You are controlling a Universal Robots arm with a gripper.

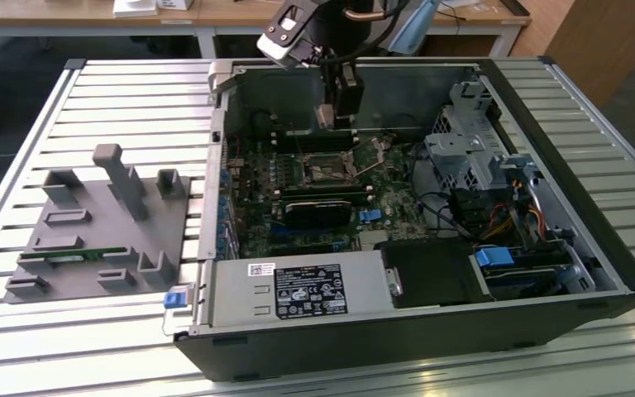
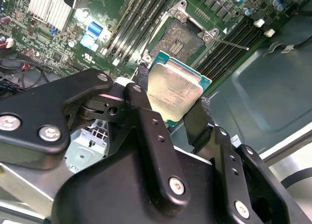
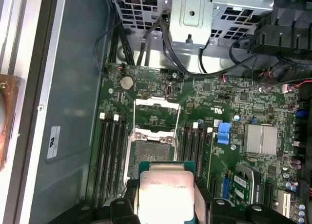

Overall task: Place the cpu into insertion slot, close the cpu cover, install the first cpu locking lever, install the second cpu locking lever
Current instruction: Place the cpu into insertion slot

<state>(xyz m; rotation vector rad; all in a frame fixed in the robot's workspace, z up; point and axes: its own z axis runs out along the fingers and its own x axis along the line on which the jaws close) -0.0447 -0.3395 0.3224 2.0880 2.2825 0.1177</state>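
My gripper (image 1: 336, 109) hangs inside the open computer case, above the motherboard's far edge, shut on the cpu (image 2: 174, 90). The cpu is a flat square chip with a dull silver top, pinched by its edges between the two black fingers (image 2: 142, 76). In the first wrist view the cpu (image 3: 165, 192) sits just short of the insertion slot (image 3: 151, 152), and apart from it. The slot (image 2: 183, 36) shows its dark centre uncovered. The cpu cover (image 3: 156, 115), a thin silvery frame, stands flipped open on the slot's far side. A thin locking lever (image 2: 234, 42) sticks out beside the slot.
Long black memory slots (image 3: 111, 151) flank the socket. A metal drive cage (image 1: 466, 157) with cables fills the case at the exterior view's right, and a power supply (image 1: 295, 289) sits at its front. A grey parts fixture (image 1: 97, 223) stands on the slatted table at the left.
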